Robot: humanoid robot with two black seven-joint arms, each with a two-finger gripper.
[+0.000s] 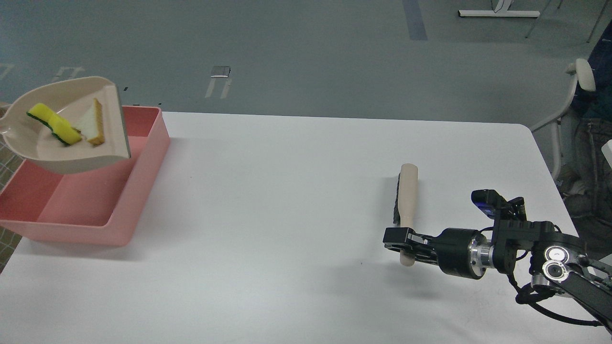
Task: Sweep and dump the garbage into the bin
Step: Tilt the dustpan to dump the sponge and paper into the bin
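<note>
The beige dustpan (71,160) hangs in the air at the far left, over the back part of the salmon-pink bin (76,233). In the pan lie the garbage pieces: the yellow notched block (53,125) and the white bread-like slice (91,126), touching each other. The pan's handle runs off the left edge, and my left gripper is out of view. My right gripper (402,238) is shut on the lower end of the brush's wooden handle (408,196). The brush lies on the white table (287,215) with its dark bristles facing left.
The bin stands at the table's left edge and shows nothing inside where I can see. A white chair (581,81) and a seated person's legs (593,143) are beyond the table's right edge. Grey floor lies past the far edge.
</note>
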